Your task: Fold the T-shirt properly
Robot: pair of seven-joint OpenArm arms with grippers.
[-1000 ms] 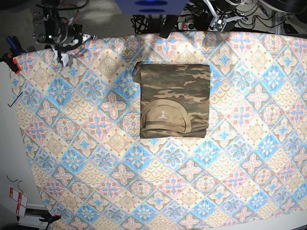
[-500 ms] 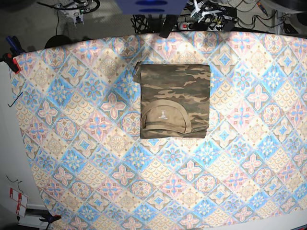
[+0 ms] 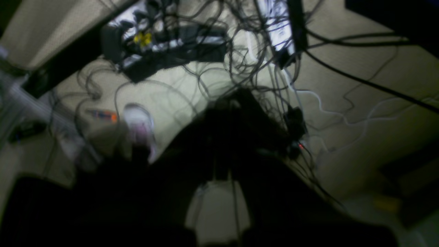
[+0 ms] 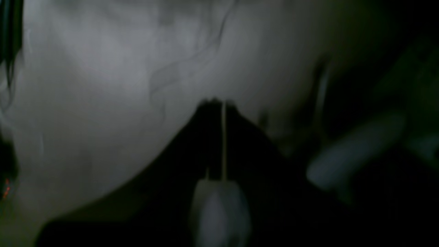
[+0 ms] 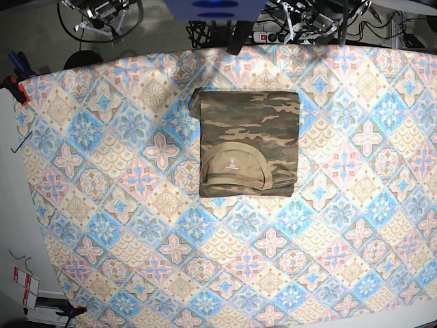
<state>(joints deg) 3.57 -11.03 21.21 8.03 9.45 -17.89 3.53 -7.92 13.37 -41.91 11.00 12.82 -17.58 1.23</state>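
Observation:
The camouflage T-shirt (image 5: 248, 142) lies folded into a neat rectangle on the far middle of the table, its tan collar with the white label print facing the near side. Neither gripper touches it. Both arms are drawn back past the table's far edge, where only parts of the right arm (image 5: 95, 9) and left arm (image 5: 308, 16) show. In the left wrist view my left gripper (image 3: 234, 99) is a dark shut wedge over the floor with nothing in it. My right gripper (image 4: 216, 102) is also shut and holds nothing, with a pale blurred surface behind it.
The tile-patterned tablecloth (image 5: 136, 205) covers the whole table. A red clamp (image 5: 13, 86) grips its left edge. Behind the far edge lie a power strip (image 5: 270, 34) and tangled cables (image 3: 219, 41) on the floor.
The right arm has pulled back from the table's far left corner to beyond the far edge. The left arm has shifted slightly at the top. The T-shirt has not moved.

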